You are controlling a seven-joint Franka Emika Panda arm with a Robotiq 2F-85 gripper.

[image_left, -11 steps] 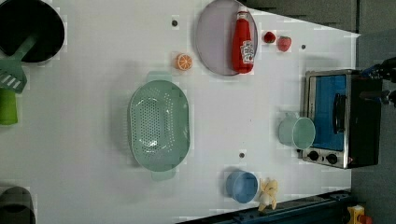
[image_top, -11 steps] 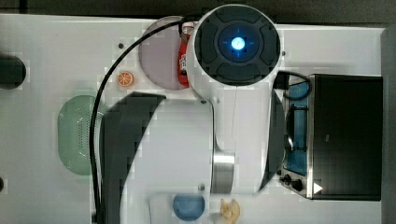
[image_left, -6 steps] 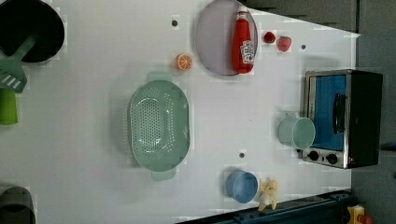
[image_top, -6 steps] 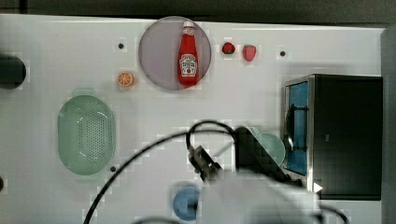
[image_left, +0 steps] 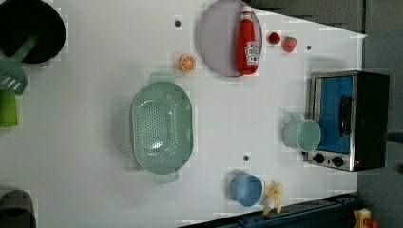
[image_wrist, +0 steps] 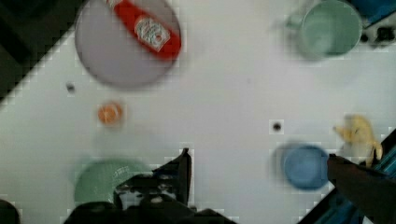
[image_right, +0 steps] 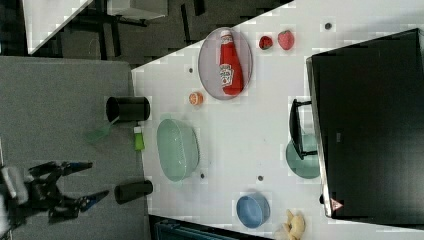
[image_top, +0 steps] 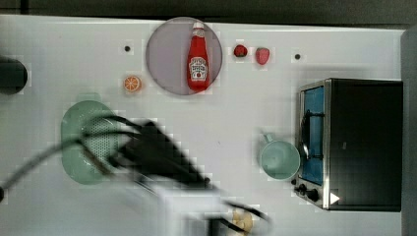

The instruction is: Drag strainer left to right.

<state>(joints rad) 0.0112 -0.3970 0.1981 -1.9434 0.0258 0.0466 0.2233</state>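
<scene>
The white bench (image_left: 95,190) is carrying the pale mint-green oval plastic strainer (image_left: 161,127), sitting untouched; the pincer (image_right: 75,186) is hanging off-bench, fingers apart, ready to approach.

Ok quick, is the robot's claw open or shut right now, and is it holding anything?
Claw: open, holding nothing.

In the left view, the strainer (image_left: 162,127) lies left of the mug (image_left: 302,134) (bottle (image_left: 248,42) on plate (image_left: 216,39)).
</scene>
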